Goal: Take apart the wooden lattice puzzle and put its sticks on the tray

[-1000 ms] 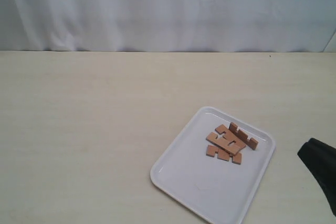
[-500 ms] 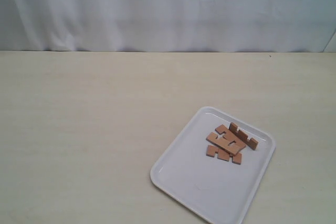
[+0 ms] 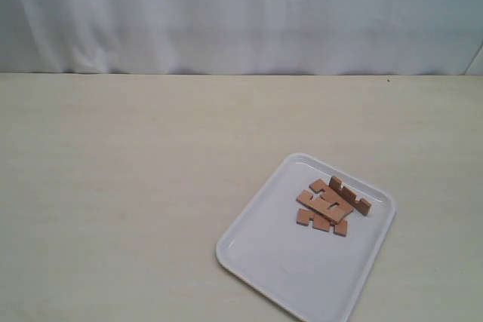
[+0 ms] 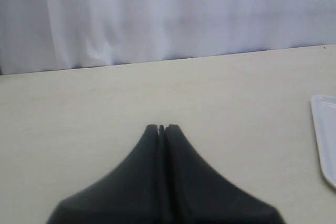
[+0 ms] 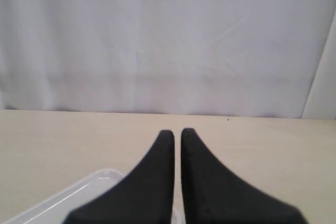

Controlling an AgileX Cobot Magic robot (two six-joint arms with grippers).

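Jaws pressed flat together and empty on the left black gripper; all but closed, a thin slit between them and nothing in it, on the right black gripper.

Both hang over the pale beige wood-grain table. In the exterior view the large glossy white rectangular tray sits at about five o'clock from the table's middle. The short flat light-brown notched wooden sticks lie loose and overlapping in a small heap on it, toward the tray's one o'clock corner.
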